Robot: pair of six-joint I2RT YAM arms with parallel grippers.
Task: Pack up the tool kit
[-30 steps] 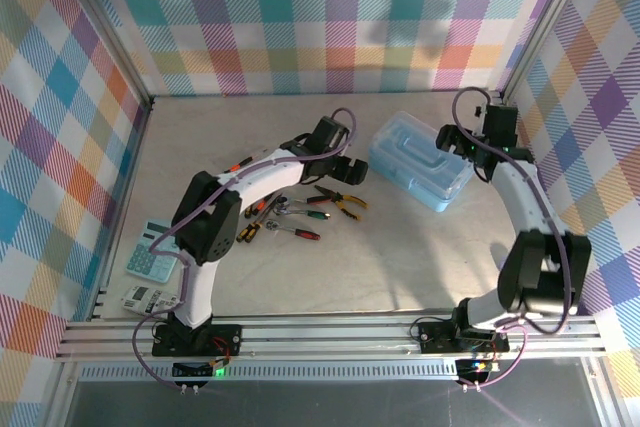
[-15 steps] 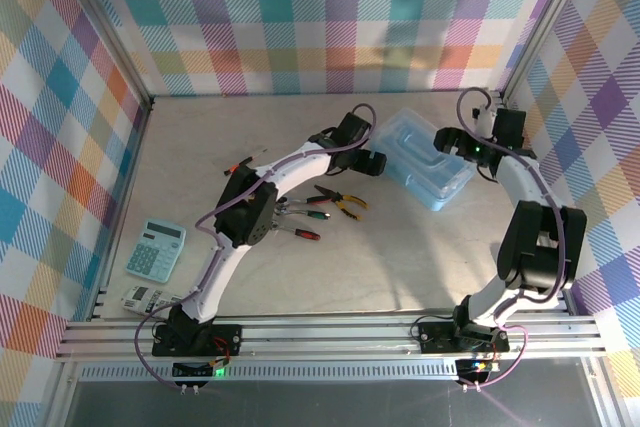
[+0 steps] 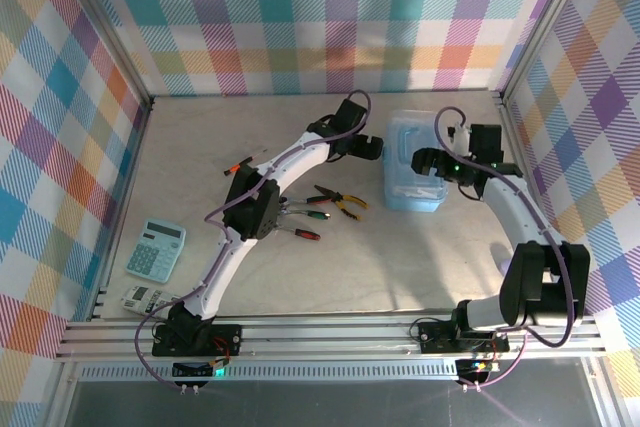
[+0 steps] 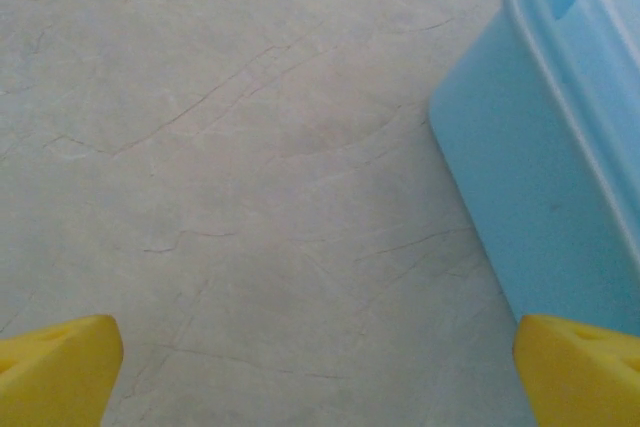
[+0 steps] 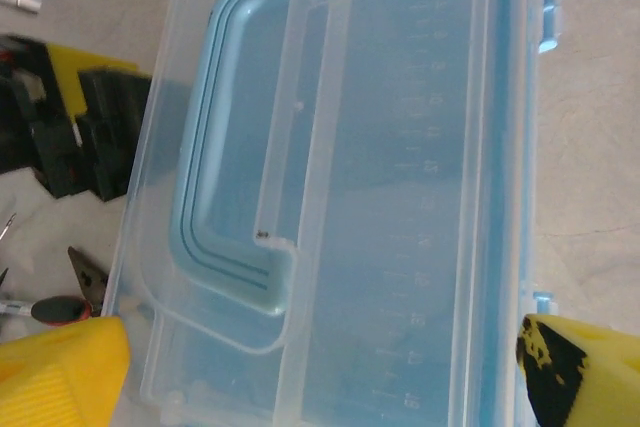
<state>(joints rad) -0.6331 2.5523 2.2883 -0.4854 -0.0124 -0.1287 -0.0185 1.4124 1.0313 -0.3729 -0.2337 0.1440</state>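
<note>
Case [image 4: 545, 182] wholly in view, right of the middle

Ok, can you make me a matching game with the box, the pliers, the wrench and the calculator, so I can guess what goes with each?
Things:
1. case
2. pliers
3. wrench
4. calculator

Clues:
A. red handle
B. furthest to the left
C. yellow handles
D. light blue and see-through

Pairs: 1-D, 2-C, 3-A, 4-B

Both arms stretch forward, left gripper [image 3: 366, 150] and right gripper [image 3: 428, 161] each with jaws spread wide
</note>
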